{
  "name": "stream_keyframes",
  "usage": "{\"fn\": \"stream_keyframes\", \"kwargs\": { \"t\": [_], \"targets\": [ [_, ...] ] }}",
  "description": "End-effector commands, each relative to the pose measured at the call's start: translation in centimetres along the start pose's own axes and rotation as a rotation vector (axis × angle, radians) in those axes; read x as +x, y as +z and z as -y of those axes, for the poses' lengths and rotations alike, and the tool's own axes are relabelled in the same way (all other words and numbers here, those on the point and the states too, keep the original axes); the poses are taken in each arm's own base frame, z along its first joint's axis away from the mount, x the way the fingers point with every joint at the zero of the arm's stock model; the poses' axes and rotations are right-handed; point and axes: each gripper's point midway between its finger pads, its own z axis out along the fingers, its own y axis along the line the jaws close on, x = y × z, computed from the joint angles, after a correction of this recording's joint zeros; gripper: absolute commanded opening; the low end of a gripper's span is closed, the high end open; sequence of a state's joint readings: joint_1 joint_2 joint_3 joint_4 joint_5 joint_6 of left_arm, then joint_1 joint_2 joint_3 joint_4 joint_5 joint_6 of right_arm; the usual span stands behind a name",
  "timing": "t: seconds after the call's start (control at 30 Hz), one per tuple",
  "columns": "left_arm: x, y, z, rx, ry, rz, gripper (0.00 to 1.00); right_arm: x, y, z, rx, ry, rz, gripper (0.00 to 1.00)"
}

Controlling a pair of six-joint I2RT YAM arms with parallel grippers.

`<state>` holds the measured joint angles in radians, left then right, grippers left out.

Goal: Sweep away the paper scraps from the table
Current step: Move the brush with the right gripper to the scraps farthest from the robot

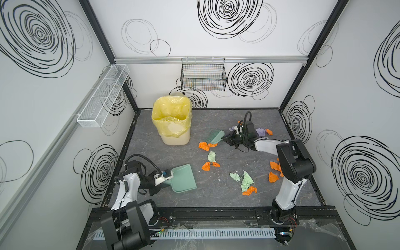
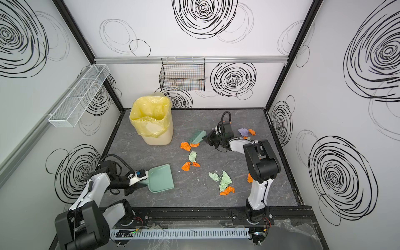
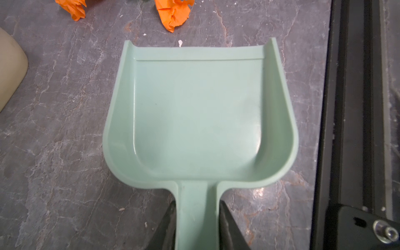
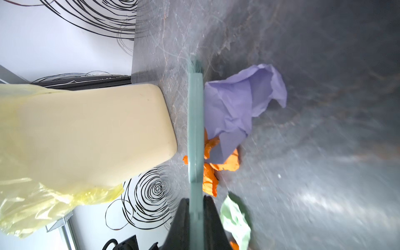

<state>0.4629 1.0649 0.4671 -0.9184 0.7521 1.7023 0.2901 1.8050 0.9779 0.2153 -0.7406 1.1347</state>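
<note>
Table (image 1: 216, 201) of dark grey veining is carrying a cream bin (image 1: 175, 140) with a yellow liner (image 1: 171, 112) at the back left, while the left gripper (image 3: 195, 207) is clamping the handle of an empty green dustpan (image 1: 184, 177) at the front left. The right gripper (image 4: 195, 201) is pinching a green brush (image 1: 215, 137) near the bin, just beside orange and lilac pieces. The paper scraps (image 1: 246, 180) are lying scattered across the middle and right of the surface.
</note>
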Motion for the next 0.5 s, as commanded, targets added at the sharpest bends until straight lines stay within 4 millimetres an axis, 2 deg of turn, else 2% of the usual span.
{"fn": "stream_keyframes", "kwargs": {
  "t": [0.0, 0.13, 0.2, 0.27, 0.37, 0.47],
  "targets": [
    [-0.7, -0.4, -0.1, -0.008, 0.023, 0.028, 0.0, 2.0, -2.9, 0.9, 0.054, -0.046, 0.013, 0.0],
    [-0.9, -0.5, -0.2, -0.012, 0.026, 0.031, 0.0, 4.6, -6.1, 2.5, 0.094, -0.076, 0.02, 0.0],
    [-1.0, -0.5, -0.2, -0.015, 0.023, 0.033, 0.0, 5.0, -7.8, 2.3, 0.115, -0.116, 0.052, 0.0],
    [-1.1, -0.6, -0.3, -0.014, 0.022, 0.034, 0.0, 4.8, -9.6, 0.5, 0.113, -0.203, 0.105, 0.0],
    [-1.3, -0.7, -1.0, -0.026, 0.005, 0.029, 0.0, 2.5, -12.8, -3.2, 0.203, -0.434, 0.239, 0.0],
    [-1.7, -1.0, -2.3, -0.049, -0.014, 0.013, 0.0, -1.0, -16.3, -5.7, 0.409, -0.652, 0.365, 0.0]
  ]
}}
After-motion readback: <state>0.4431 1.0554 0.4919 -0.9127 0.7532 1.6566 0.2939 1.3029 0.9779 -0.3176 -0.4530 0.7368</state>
